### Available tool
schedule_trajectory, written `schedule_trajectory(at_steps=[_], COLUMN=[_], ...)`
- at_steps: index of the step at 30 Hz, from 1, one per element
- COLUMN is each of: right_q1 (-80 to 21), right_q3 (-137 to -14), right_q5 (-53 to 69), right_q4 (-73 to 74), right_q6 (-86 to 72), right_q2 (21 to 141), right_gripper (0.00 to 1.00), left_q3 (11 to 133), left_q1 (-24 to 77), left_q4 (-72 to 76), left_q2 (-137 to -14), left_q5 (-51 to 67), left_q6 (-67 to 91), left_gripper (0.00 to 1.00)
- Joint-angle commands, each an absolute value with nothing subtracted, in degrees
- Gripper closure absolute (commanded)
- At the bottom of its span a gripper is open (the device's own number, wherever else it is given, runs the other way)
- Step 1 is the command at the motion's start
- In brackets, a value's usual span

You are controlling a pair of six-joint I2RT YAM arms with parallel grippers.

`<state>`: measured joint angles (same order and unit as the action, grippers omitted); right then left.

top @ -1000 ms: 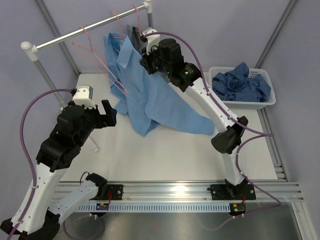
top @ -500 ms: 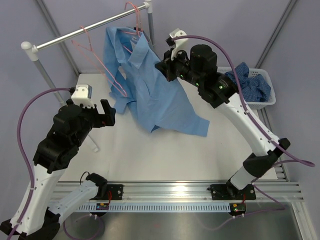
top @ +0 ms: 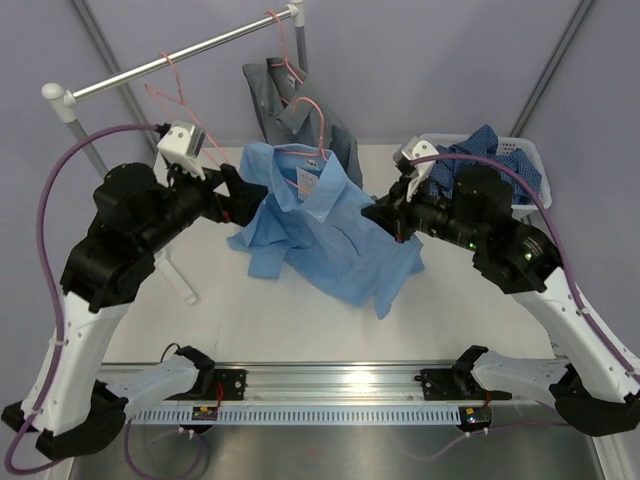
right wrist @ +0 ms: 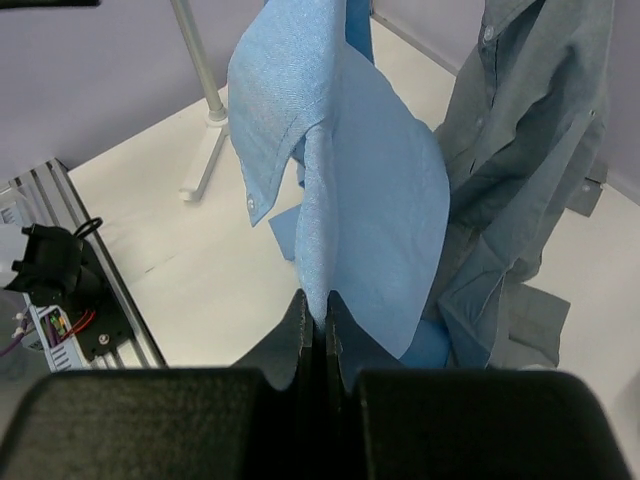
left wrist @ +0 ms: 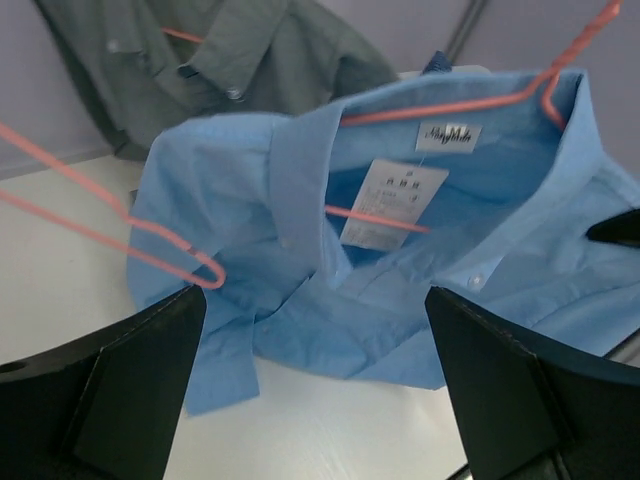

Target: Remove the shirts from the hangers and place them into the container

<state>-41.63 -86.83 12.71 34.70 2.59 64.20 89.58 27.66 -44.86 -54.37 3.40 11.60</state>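
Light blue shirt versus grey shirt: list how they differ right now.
The light blue shirt is off the rail, while the grey shirt hangs from that rail. The right gripper is shut on the light blue shirt's fabric; nothing grips the grey shirt. One is plain light blue, the other plain grey. Both are collared button-ups, each with a pink hanger in the neck.

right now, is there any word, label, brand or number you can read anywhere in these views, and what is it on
Woven label inside the collar of the light blue shirt: a dark script name, too blurred to read.
White tag hanging just below that label: rows of small print, too small to read.
No other readable text shows in any view.
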Motion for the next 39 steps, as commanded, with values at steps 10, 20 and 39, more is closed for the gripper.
schedule_trajectory(at_steps=[10,20,39], right_q1=[-42.1,-42.1,-42.1], right_q3=[-74.1,-71.8,-72.9], right_q5=[11.2,11.2,11.7], right_q4=[33.9,33.1,28.5], right_q6=[0.4,0.4,-2.7], right_q2=[54.6,52.9,54.9], right_gripper=[1.00,1.00,1.00], left_q3=[105.7,104.7,100.6], left_q1=[47.8,51.4,51.8], left_q4=[-33.1,-31.6,-27.5], left_q2=[-72.3,-76.8,-78.9], left_q5=[1.7,-9.3,-14.1], left_q6=[15.3,15.6,16.1], left_gripper=[0.06,0.15,0.54])
